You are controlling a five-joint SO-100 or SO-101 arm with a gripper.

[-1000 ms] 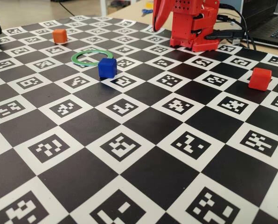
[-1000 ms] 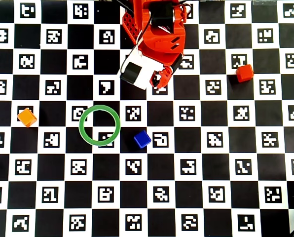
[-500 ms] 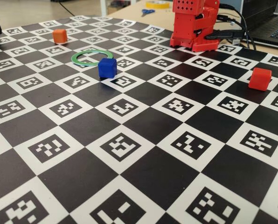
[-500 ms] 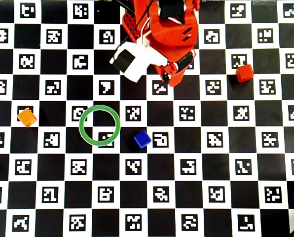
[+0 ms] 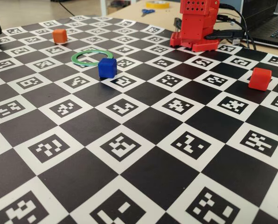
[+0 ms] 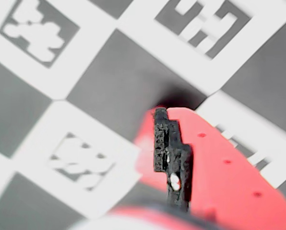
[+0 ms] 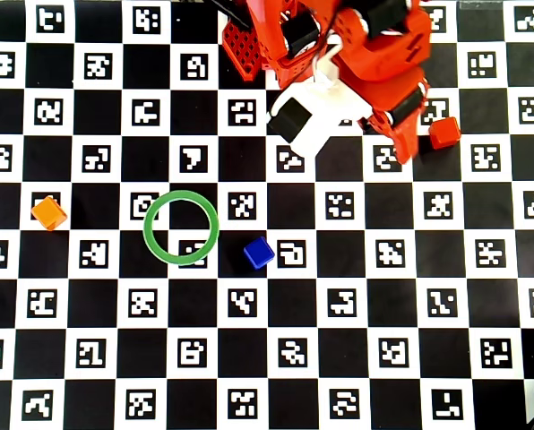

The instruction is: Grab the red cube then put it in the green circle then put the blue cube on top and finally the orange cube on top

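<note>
Overhead, gripper [image 7: 409, 143] just beside red cube [image 7: 444, 133], open board [image 7: 339, 358] around

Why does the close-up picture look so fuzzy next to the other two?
Wrist view: that camera sits very near the board, so the squares look soft and the red jaws fill the corner. Overhead view: sharp and evenly lit, with the green ring crisp. Fixed view: the near board is sharp, and the blue cube and the desk behind are a little softer.
</note>
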